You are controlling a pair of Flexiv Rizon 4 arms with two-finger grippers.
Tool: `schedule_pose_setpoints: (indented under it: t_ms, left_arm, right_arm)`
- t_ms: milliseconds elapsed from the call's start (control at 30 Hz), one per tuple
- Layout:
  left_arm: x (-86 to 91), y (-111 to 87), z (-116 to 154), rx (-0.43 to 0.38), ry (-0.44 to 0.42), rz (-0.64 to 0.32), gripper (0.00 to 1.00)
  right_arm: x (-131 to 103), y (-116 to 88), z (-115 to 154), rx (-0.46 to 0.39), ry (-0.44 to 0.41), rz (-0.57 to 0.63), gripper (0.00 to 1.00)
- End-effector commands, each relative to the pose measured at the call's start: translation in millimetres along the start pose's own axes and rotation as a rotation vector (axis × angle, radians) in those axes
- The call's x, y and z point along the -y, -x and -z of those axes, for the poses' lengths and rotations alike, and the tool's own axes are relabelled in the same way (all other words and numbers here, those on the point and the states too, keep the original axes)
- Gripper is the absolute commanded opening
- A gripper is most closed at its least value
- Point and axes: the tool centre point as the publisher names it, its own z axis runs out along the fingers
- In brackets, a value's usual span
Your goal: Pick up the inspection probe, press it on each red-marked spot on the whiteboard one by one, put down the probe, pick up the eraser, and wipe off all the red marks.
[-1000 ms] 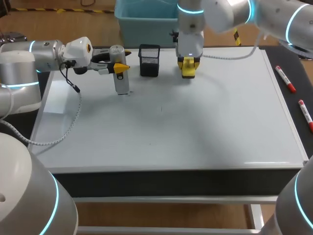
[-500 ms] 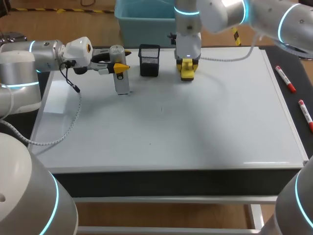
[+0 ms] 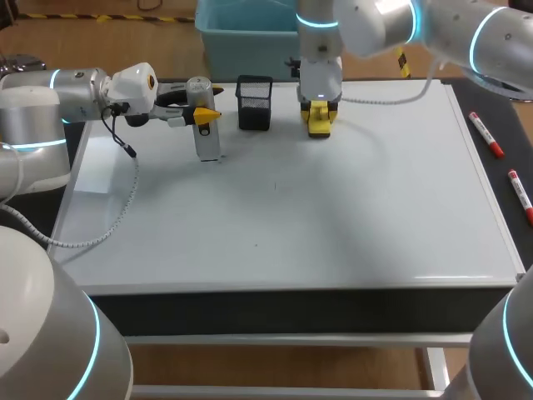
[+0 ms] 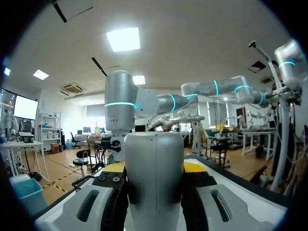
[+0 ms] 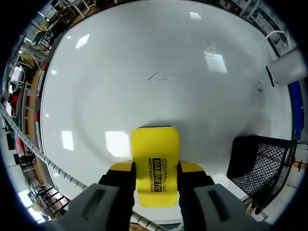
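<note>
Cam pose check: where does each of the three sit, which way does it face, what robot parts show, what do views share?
Head: fixed above and behind the robot, looking down on the whiteboard; left arm and right arm enter from its sides.
Left wrist: looks level over the whiteboard; own jaws hold the probe, right arm beyond.
Right wrist: looks down at the whiteboard; own jaws hold the eraser.
Shared: head and right wrist both show eraser, probe, mesh basket.

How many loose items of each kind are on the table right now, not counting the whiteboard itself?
silver cylindrical inspection probe: 1
yellow block eraser: 1
black wire-mesh holder: 1
red-and-white marker pens: 2
Total: 5
</note>
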Motion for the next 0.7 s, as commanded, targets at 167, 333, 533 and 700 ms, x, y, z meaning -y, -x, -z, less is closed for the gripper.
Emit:
schedule_pose_setpoints:
  t_ms: [167, 333, 533, 700]
  left_arm:
    - [0.4, 1.2, -0.1, -0.003, -0.001, 0.0, 0.0]
    - [0.4, 1.2, -0.1, -0.003, -0.001, 0.0, 0.0]
    - [0.4, 1.2, -0.1, -0.003, -0.001, 0.0, 0.0]
    - [0.4, 1.2, -0.1, -0.003, -0.001, 0.0, 0.0]
  right_arm:
    - [2.6, -3.6, 5.2, -0.015, -0.001, -0.025, 1.0]
    - [3.0, -15.3, 16.1, 0.009, -0.03, -0.073, 1.0]
    - [10.8, -45.7, 35.9, 0.098, -0.039, -0.293, 1.0]
    - [17.2, -71.7, 56.0, 0.27, -0.022, -0.481, 1.0]
